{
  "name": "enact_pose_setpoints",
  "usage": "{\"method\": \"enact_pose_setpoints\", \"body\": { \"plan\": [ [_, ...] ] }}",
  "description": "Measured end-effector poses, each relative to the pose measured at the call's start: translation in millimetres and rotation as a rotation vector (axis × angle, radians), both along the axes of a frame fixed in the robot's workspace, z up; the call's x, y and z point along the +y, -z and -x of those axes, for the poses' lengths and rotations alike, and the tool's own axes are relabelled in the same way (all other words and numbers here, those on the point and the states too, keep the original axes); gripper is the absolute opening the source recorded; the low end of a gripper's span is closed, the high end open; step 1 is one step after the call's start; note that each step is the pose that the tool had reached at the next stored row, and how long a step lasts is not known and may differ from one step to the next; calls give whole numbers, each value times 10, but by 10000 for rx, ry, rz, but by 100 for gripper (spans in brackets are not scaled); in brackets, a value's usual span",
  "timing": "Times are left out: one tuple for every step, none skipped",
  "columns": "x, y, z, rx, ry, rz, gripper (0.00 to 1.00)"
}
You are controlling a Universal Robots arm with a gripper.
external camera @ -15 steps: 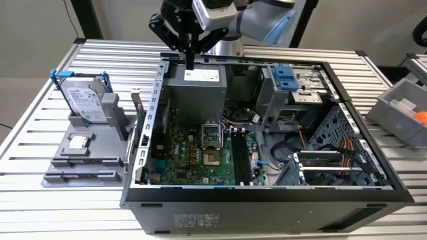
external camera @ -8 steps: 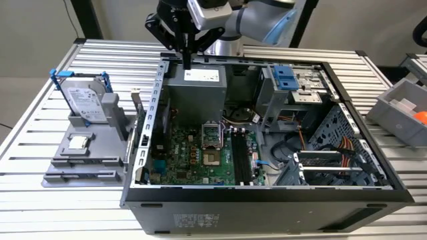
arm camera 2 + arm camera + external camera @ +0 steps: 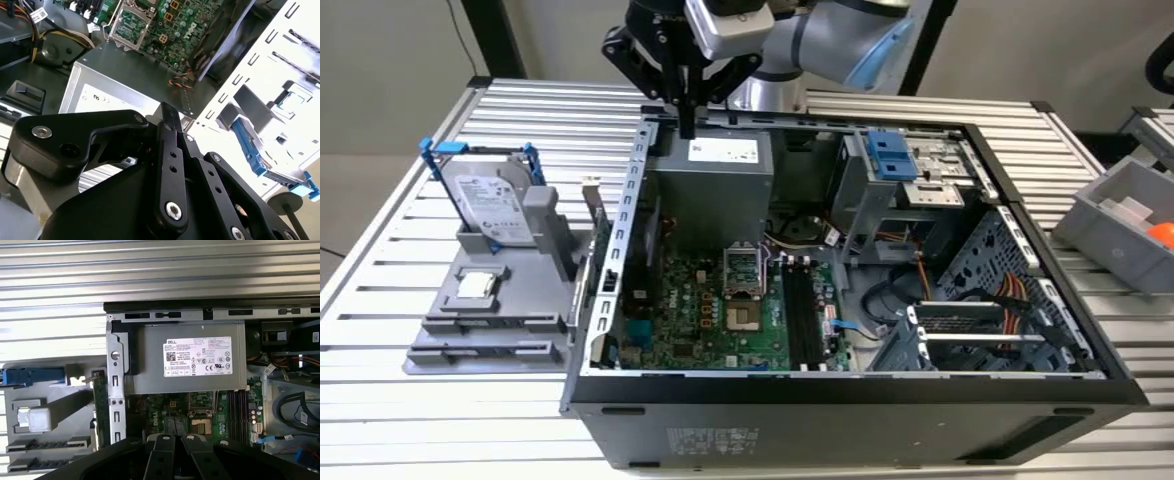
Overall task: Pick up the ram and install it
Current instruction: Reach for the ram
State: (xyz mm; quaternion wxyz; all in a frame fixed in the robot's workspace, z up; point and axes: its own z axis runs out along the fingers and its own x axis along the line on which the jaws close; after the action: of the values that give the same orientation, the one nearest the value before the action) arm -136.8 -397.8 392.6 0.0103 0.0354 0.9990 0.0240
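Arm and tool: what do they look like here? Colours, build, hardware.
The silver-grey tubular arm has a light blue joint cap. Its matte black tool is built from flat linkage bars that taper to a narrow tip. In the second wrist view the bars carry round silver screw heads at their pivots.

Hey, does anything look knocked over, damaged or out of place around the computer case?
Nothing stands out. An expansion card stands on edge at the grey fixture's side, next to the open case. The hard drive sits upright in its holder, and the end effector hangs above the case's edge.
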Motion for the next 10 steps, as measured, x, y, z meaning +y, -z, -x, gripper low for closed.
{"method": "enact_pose_setpoints", "body": {
  "plan": [
    [0, 0, 6, -1, 0, 0, 0],
    [0, 0, 11, 0, 0, 0, 0],
    [0, 0, 17, 0, 0, 0, 0],
    [0, 0, 24, 0, 0, -1, 0],
    [0, 0, 32, -1, 0, -1, 0],
    [0, 0, 39, 0, 0, 0, 0],
    [0, 0, 47, 0, 0, 0, 0],
    [1, 0, 54, -1, 0, -1, 0],
    [1, 0, 60, -1, 0, -1, 0],
    [1, 0, 66, 0, 0, -1, 0]
  ]
}}
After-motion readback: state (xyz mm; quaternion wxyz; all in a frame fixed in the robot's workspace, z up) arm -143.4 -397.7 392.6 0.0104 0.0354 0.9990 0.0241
